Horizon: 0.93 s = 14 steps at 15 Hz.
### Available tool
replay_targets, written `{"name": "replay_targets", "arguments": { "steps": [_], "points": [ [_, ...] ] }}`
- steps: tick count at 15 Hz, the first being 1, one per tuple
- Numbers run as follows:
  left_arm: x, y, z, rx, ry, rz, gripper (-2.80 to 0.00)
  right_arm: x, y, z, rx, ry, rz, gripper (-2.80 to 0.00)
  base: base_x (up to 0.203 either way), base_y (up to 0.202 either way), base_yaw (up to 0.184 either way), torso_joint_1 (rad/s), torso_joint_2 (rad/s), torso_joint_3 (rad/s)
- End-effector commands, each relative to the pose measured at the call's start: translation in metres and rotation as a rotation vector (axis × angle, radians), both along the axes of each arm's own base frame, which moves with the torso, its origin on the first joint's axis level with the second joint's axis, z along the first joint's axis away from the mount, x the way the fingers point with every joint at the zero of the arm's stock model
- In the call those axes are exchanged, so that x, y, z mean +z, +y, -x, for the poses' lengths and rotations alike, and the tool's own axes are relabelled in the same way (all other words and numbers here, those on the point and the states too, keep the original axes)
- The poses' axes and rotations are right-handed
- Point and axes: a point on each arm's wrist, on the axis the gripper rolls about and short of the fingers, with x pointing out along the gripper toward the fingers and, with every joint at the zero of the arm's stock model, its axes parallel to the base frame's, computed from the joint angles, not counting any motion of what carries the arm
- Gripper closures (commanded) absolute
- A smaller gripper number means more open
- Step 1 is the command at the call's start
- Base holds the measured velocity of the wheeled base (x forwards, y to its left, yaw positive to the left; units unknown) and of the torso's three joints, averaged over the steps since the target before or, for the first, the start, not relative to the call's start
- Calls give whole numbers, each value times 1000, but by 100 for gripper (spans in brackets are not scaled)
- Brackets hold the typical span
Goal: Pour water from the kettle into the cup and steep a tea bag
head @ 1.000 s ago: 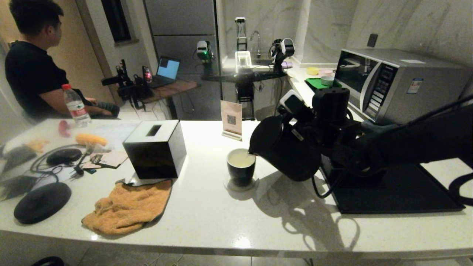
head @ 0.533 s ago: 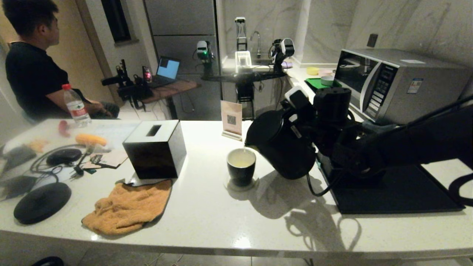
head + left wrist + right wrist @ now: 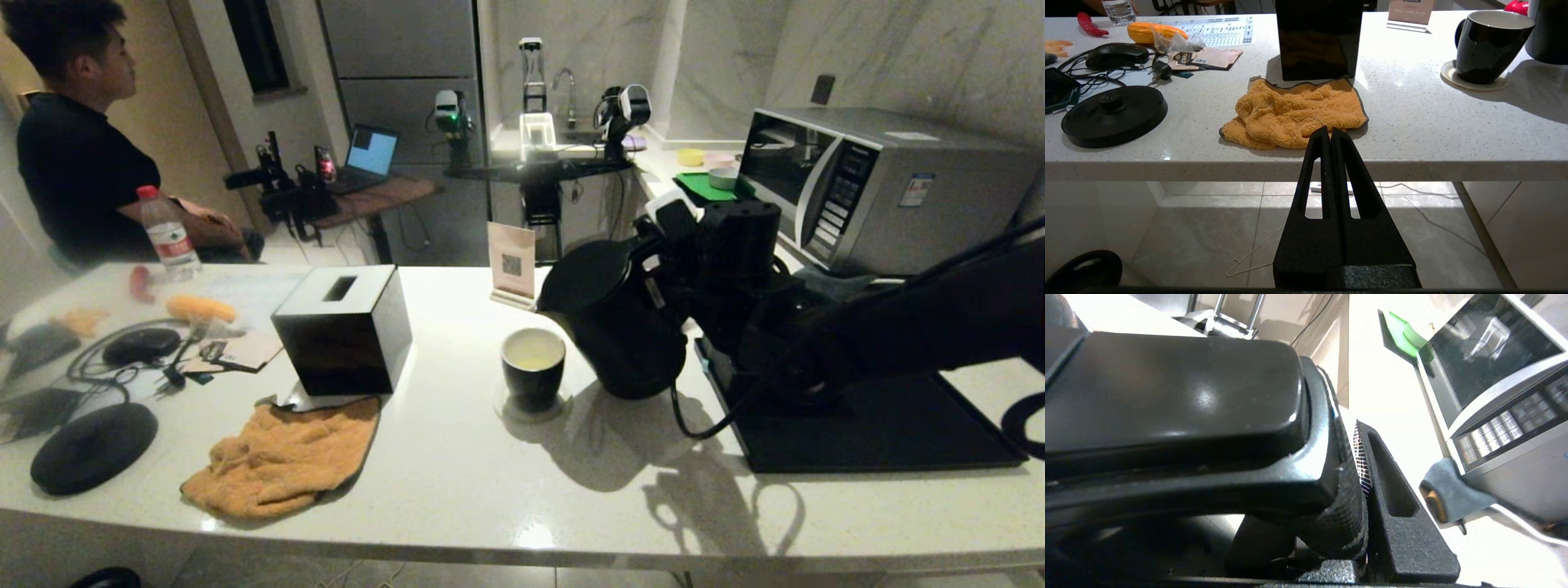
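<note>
My right gripper is shut on the loop handle of the black kettle, held just right of the cup and tilted slightly toward it. In the right wrist view one ribbed finger presses against the handle; the other finger is hidden behind it. The black cup stands on a small coaster and holds pale liquid. A small greyish pouch, seemingly the tea bag, lies among the clutter at far left. My left gripper is shut and empty, parked below the counter's front edge.
A black box stands left of the cup, an orange towel in front of it. The round kettle base is at front left. A black slab and microwave fill the right. A card stand is behind the cup.
The kettle has tipped back toward upright and shifted slightly left, its spout lifting off the cup's rim. The stream into the cup has stopped. The left arm has not moved.
</note>
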Motion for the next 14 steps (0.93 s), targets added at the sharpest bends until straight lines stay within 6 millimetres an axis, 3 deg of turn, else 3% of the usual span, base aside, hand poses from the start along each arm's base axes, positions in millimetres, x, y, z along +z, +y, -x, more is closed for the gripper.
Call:
{"name": "replay_targets", "arguments": {
  "steps": [1, 5, 9, 14],
  "points": [
    [0, 0, 0, 0, 0, 0, 0, 10, -4, 3, -9, -24, -50, 0, 0, 0, 0, 0, 0, 0],
    [0, 0, 0, 0, 0, 0, 0, 31, -29, 5, -60, -67, -127, 0, 0, 0, 0, 0, 0, 0],
    [0, 0, 0, 0, 0, 0, 0, 55, -71, 8, -154, -87, -198, 0, 0, 0, 0, 0, 0, 0],
    [0, 0, 0, 0, 0, 0, 0, 69, -135, 12, -325, -70, -329, 0, 0, 0, 0, 0, 0, 0]
  ]
}}
